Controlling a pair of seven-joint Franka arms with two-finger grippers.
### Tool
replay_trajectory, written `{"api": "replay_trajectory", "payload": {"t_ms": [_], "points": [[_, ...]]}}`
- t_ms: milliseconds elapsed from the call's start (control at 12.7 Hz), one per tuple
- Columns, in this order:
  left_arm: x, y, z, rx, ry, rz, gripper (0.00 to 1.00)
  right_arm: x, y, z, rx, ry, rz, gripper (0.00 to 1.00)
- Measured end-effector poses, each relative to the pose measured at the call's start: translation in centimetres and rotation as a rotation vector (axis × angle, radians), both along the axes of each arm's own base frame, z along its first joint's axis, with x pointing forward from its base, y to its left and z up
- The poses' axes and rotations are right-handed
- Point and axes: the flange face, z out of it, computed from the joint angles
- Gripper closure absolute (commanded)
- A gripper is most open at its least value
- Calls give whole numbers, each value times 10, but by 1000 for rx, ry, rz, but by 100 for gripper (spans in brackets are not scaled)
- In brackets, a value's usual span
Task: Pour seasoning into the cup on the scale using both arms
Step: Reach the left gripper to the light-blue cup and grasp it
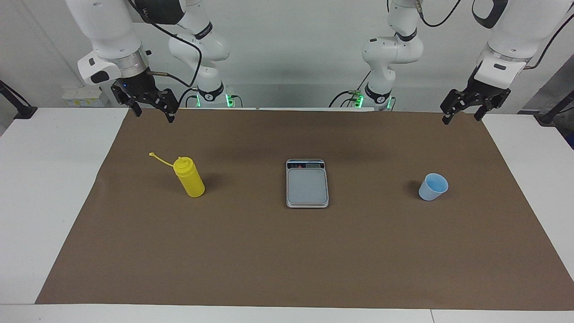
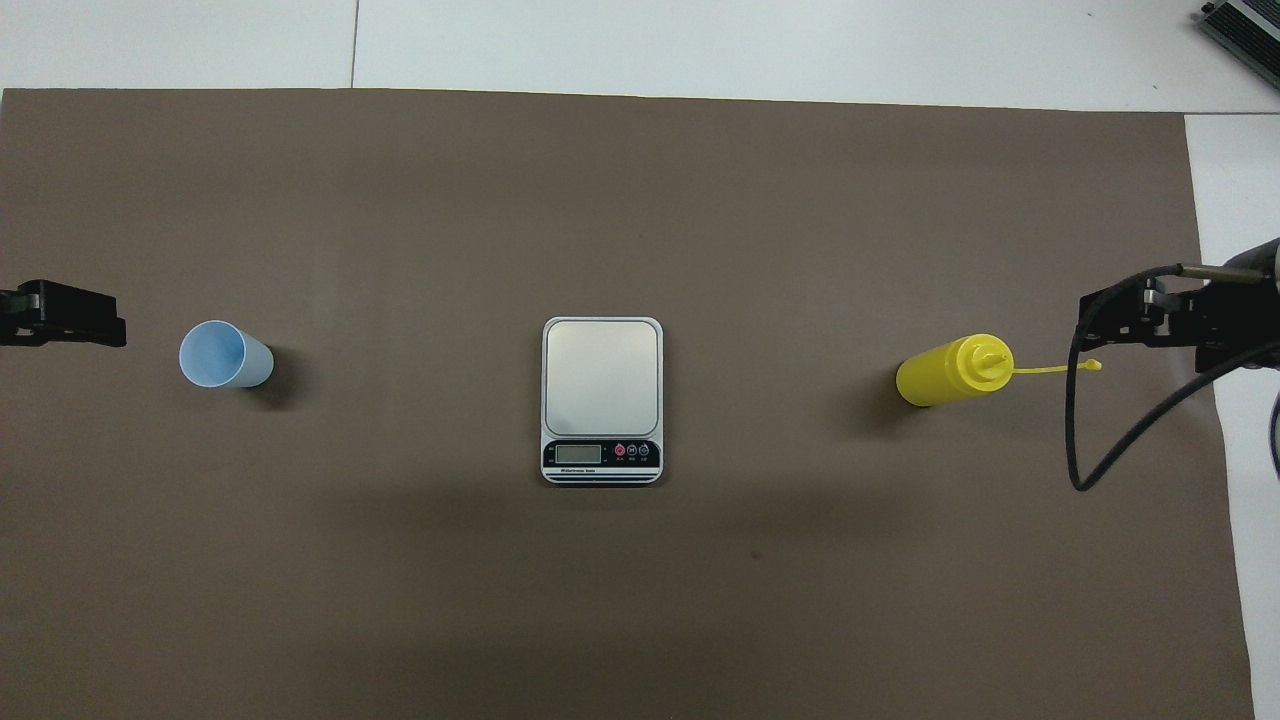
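Seasoning, in a bright yellow cylindrical plastic squeeze bottle (image 1: 191,178) (image 2: 950,370), is nowhere near our fingers. We hold our right gripper (image 1: 153,109) (image 2: 1120,316) up in the air over the mat's edge at the right arm's end of the table, its black fingers (image 1: 170,115) spread apart with nothing between them. Our left gripper (image 1: 462,112) (image 2: 62,314) hangs the same way over the mat's edge at the left arm's end, fingers (image 1: 446,119) parted and empty. Both of our white jointed arms wait, high above the table.

Moving outward from the right gripper, we see the yellow bottle standing upright on the mat, toward the right arm's end of the table. Its body is smooth and opaque, with a ridged shoulder and a short nozzle top. A thin yellow cap strap (image 1: 160,159) (image 2: 1055,368) sticks out sideways from the nozzle, ending in a small cap that points toward the right arm's end of the table.

Outward from the left gripper stands a small light-blue translucent plastic cup (image 1: 433,186) (image 2: 225,355), tapered, mouth up, shorter than the bottle, toward the left arm's end of the table.

Between bottle and cup, well apart from each, lies a flat rectangular silver-grey kitchen scale (image 1: 307,183) (image 2: 602,400). Its grey weighing plate is bare, and its dark display strip sits at the end nearer to us.

All three rest on a brown paper mat (image 1: 287,255) (image 2: 640,200) that covers most of a white table (image 1: 49,179) (image 2: 700,45).
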Motion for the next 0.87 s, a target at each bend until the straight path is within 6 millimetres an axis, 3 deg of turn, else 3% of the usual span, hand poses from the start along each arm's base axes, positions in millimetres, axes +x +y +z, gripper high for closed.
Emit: {"api": "replay_trajectory", "payload": {"t_ms": [553, 869], "points": [[-8, -5, -9, 3, 36, -9, 0, 0, 0, 0, 0, 0, 0, 0], [-14, -4, -37, 3, 7, -10, 0, 0, 0, 0, 0, 0, 0, 0]]}}
